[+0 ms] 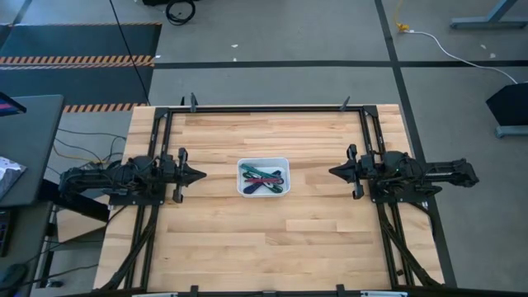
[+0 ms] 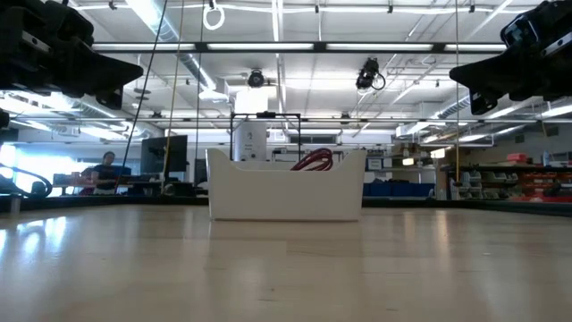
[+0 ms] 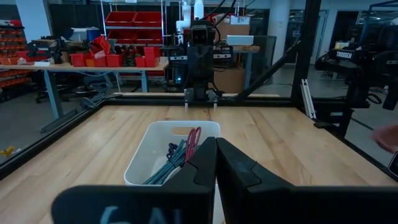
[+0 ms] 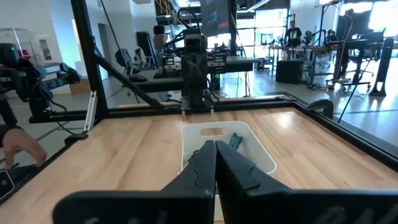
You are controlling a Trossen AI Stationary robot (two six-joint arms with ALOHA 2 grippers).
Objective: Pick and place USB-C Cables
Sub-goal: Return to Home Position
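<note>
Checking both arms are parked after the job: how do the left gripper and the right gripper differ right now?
In the high view, the left gripper is left of the white container, the right gripper right of it. The left gripper points rightward at the container; the right gripper points leftward at it. Both are shut, empty, raised off the table and clear of the container.
</note>
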